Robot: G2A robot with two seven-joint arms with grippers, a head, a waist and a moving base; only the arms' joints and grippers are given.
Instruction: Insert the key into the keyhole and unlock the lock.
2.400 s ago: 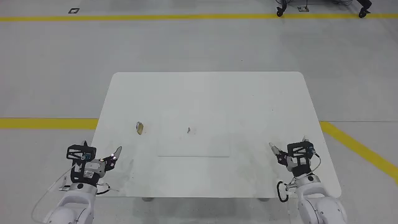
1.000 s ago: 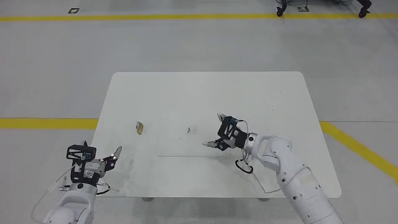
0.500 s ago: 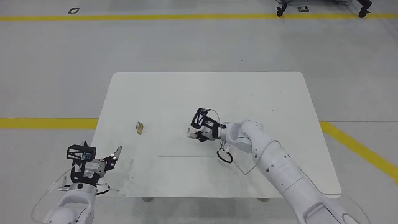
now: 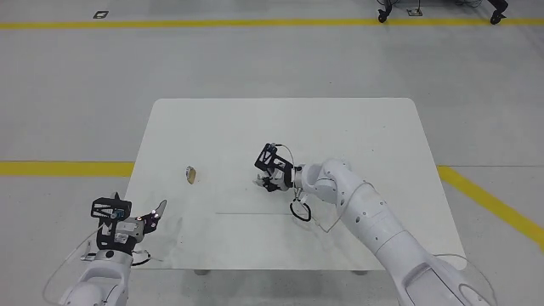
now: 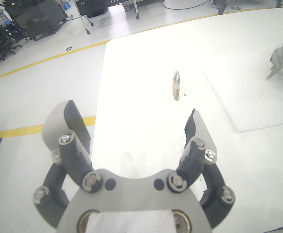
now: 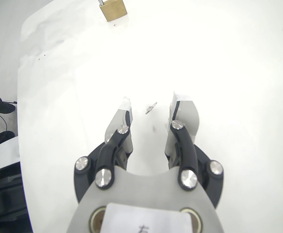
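1. Two open pincers to work with. My right gripper (image 6: 152, 101) is low over the table (image 4: 340, 127) with its jaws parted and nothing held, and the key (image 6: 151, 107) lies flat between its fingertips.
2. The key is thin and lies flush on the surface, so I would bring the pads right down to the tabletop before closing. If they close higher, I expect them to slide over it.
3. I would close slowly and squarely. I judge that a skewed pinch could spin the key or flick it away.
4. I cannot tell which end is the head. I would want to grip that end and leave the blade sticking out, free for the keyhole.
5. The padlock (image 6: 112, 7) sits well apart, toward the table's left side, and seems to stand on its base with the shackle up.
6. My left gripper (image 5: 131, 110) hangs wide open and empty at the near left corner, facing the padlock. I would use it to steady the lock body.
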